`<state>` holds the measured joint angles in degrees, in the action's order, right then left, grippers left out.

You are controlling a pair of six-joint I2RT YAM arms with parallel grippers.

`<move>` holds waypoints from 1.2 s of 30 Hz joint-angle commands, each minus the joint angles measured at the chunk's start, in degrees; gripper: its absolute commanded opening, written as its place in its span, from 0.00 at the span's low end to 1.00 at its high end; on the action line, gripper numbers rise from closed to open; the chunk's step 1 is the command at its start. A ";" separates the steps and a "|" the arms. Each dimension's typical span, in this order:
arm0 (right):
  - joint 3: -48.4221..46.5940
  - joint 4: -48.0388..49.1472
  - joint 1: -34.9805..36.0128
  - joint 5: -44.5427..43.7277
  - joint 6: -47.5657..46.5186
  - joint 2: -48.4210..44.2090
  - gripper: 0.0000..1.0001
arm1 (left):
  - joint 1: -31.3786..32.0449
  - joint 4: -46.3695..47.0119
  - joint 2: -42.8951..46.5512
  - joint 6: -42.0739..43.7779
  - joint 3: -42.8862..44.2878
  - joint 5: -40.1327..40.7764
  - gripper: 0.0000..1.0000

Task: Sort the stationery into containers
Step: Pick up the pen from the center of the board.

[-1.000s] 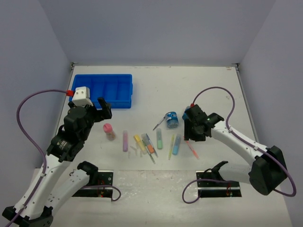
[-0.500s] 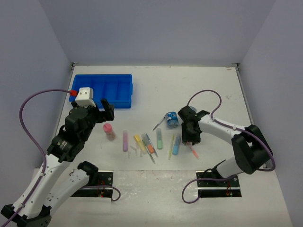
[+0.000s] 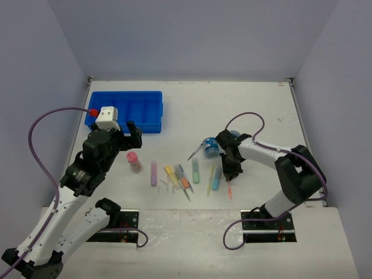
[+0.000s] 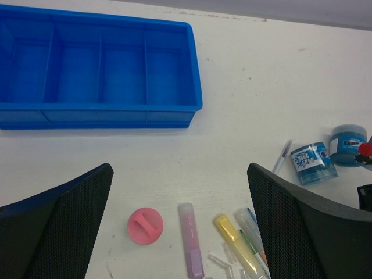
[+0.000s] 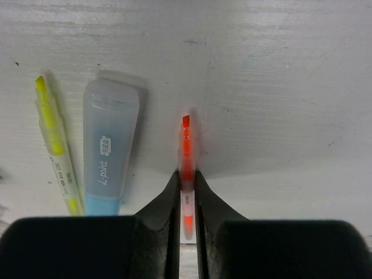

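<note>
The thin orange pen (image 5: 186,148), a slim, smooth plastic barrel, is lying between the jaws of the right end effector (image 5: 186,181), which is pinching it tightly from both sides. Whether the pen is resting on the white tabletop (image 5: 279,87) or just clearing it cannot be told.

The grip is looking risky. The black jaws are narrowing to thin edges, and they are biting a round, slick barrel. Much of the pen is jutting out beyond them, so on a lift it is likely to swivel or slide free.

Just beside the pen, the pale blue marker stick (image 5: 107,157), a broader, flattish frosted plastic body, is lying parallel to it. A thin yellow pen (image 5: 55,145) is lying against that marker's far side. A sideways drag is liable to knock either one askew.

The bright blue plastic tray (image 4: 197,75), a rigid rectangle with upright dividers, is standing well apart at the far left. A long carry would give a loose grip time to fail. The left end effector (image 4: 179,168), spread wide with mesh-textured pads, is hovering over the pink-capped bottle (image 4: 145,225), so the two arms are well apart.
</note>
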<state>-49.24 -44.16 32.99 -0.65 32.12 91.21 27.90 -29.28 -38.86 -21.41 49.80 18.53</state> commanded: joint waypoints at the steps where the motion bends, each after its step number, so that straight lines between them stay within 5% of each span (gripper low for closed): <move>1: -0.15 0.77 0.14 -1.37 -0.02 0.92 0.00 | 0.31 2.12 -0.16 1.55 0.65 -0.54 1.00; 11: -0.86 -6.90 0.41 -7.07 2.14 -18.76 0.00 | 0.22 -1.73 -5.31 -4.92 5.74 0.54 1.00; 18: -5.10 0.84 0.32 -13.05 -2.05 -32.55 0.00 | 2.24 -0.87 -12.37 -13.30 4.17 -6.51 1.00; 21: -6.20 3.63 0.23 -16.73 -3.20 -34.96 0.00 | 14.82 -3.84 -16.38 -18.81 4.25 8.10 1.00; 25: -6.42 4.53 0.13 -20.22 -4.30 -35.71 0.00 | 28.96 -10.36 -22.61 -28.24 5.07 17.30 1.00; 30: -4.23 5.61 -0.31 -23.45 -4.28 -37.54 0.00 | 36.08 -14.82 -26.58 -40.44 3.35 20.07 0.93; 36: -3.38 6.67 -0.39 -21.40 -4.82 -41.22 0.00 | 39.74 -15.39 -28.53 -47.64 -3.78 15.89 0.64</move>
<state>-53.11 -40.50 32.86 -20.45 28.20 52.77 66.24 -42.62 -66.83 -60.10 50.48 33.47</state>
